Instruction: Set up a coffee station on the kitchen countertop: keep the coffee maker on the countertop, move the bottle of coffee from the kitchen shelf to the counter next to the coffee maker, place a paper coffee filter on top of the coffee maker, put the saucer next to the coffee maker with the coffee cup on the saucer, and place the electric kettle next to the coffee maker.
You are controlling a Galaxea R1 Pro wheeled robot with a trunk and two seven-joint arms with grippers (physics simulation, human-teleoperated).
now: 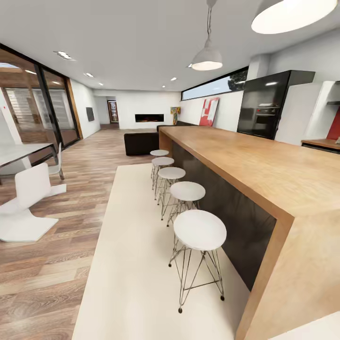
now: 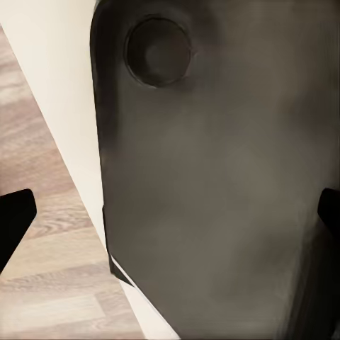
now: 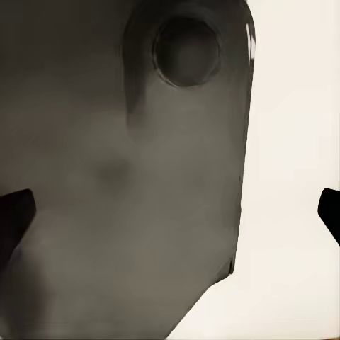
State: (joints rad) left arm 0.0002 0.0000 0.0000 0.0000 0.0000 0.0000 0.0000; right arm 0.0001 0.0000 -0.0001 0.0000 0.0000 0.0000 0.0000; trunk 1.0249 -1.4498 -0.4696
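The coffee maker, bottle of coffee, saucer, coffee cup and electric kettle are out of view. A short strip of wood-tone worktop (image 1: 325, 143) shows at the far right behind the bar; I cannot tell whether it is the kitchen countertop. My left gripper (image 2: 170, 216) is open, its black fingertips (image 2: 14, 223) at the picture's two side edges with nothing between them. My right gripper (image 3: 170, 212) is open the same way. Both point down at a dark grey panel (image 2: 212, 177) of my own body, over the cream rug and wood floor.
The big orange-brown wooden bar (image 1: 245, 160) runs along the right, with several white wire-leg stools (image 1: 199, 230) beside it on a cream rug (image 1: 137, 264). A black oven tower (image 1: 264, 106) stands behind. White chair (image 1: 26, 203) and table (image 1: 19, 152) stand left; a dark sofa (image 1: 140, 142) is far ahead.
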